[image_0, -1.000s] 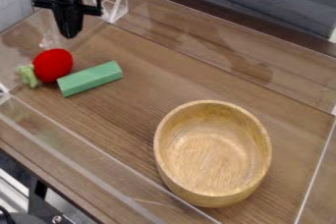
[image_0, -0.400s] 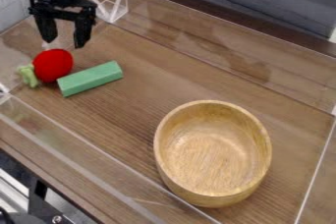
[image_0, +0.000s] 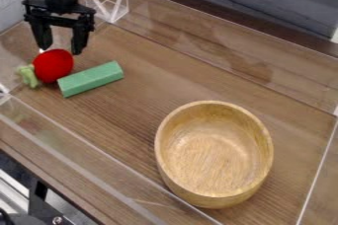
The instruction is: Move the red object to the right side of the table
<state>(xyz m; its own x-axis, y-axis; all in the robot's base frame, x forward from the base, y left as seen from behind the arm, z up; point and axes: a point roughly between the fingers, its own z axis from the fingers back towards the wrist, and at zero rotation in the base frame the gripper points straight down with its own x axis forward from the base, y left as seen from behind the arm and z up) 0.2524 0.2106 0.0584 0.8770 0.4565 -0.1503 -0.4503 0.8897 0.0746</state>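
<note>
The end effector hangs at the far left of the counter, pointing straight down, its two dark fingers spread wide apart with nothing between them. The black arm above it runs straight up out of the top of the view, so only the wrist and jaws are on show. The fingertips sit just above and behind the red object; they reach the fruit's upper edge in the view, but no grip here.

The red object rests on the counter at the left side, its small green leafy end poking out toward the left edge. Just beside it on the right, touching or very nearly so, lies a green rectangular block, flat and angled across the wood grain.

Well apart from all that, in the near right part of the counter, stands a wooden bowl, upright and empty. Low clear acrylic walls border the counter.
</note>
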